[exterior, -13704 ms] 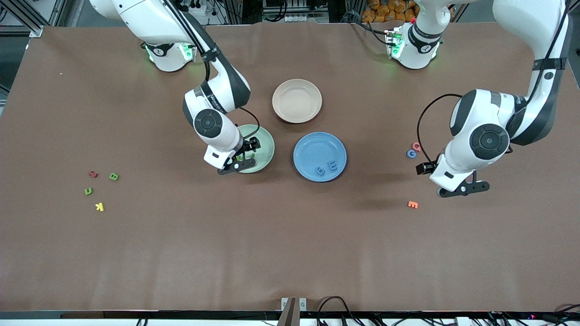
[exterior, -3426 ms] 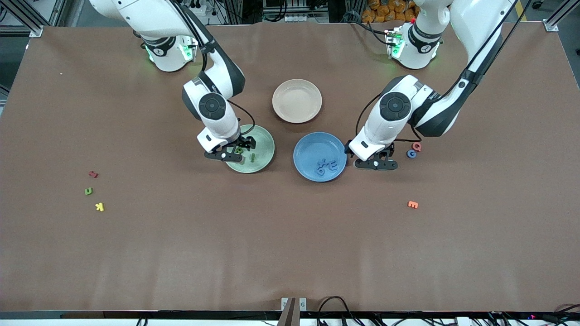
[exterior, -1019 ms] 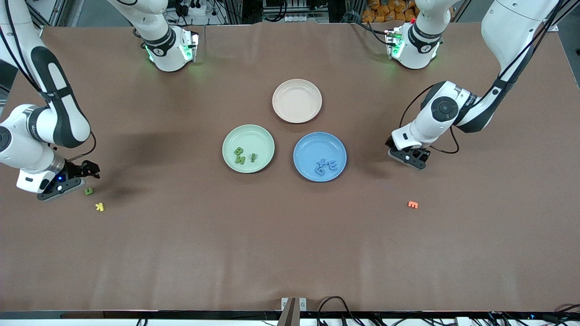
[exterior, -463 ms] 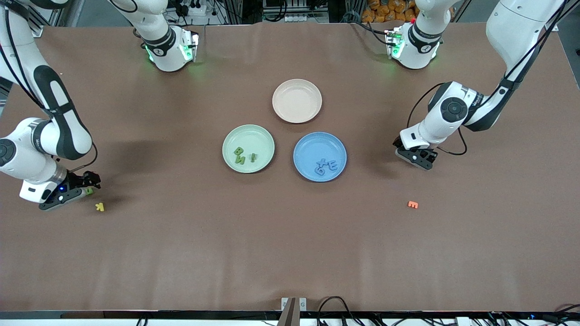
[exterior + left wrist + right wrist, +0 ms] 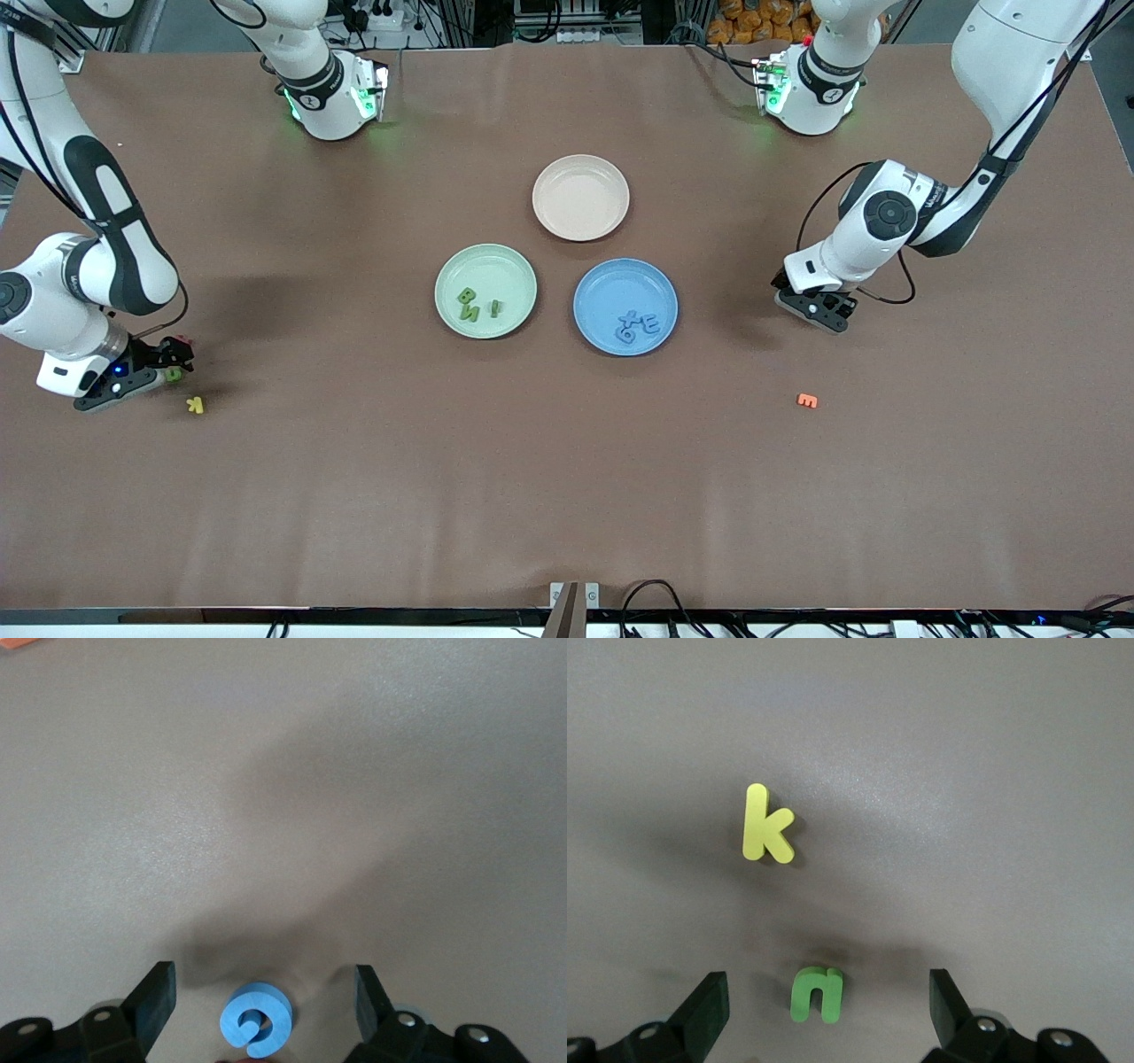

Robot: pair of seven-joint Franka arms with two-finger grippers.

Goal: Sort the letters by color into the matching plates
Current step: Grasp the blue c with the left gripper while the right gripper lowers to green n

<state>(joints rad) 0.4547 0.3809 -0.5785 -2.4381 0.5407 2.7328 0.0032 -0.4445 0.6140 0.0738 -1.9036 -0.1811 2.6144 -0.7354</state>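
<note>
pickup step: left gripper spread around the blue letter, right gripper spread around the green letter; next, squeeze and lift.

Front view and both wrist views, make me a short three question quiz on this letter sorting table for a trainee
1. True or false: the round pale mint green plate holds three bright green letters.
2. Which small chunky letter lies on the table between the open fingers of the left gripper? A) blue letter B) orange letter C) yellow letter k
3. Fill in: the right gripper, fingers open, is down at a bright ____ letter on the table, at the right arm's end.

Key: 1 true; 2 A; 3 green.
</note>
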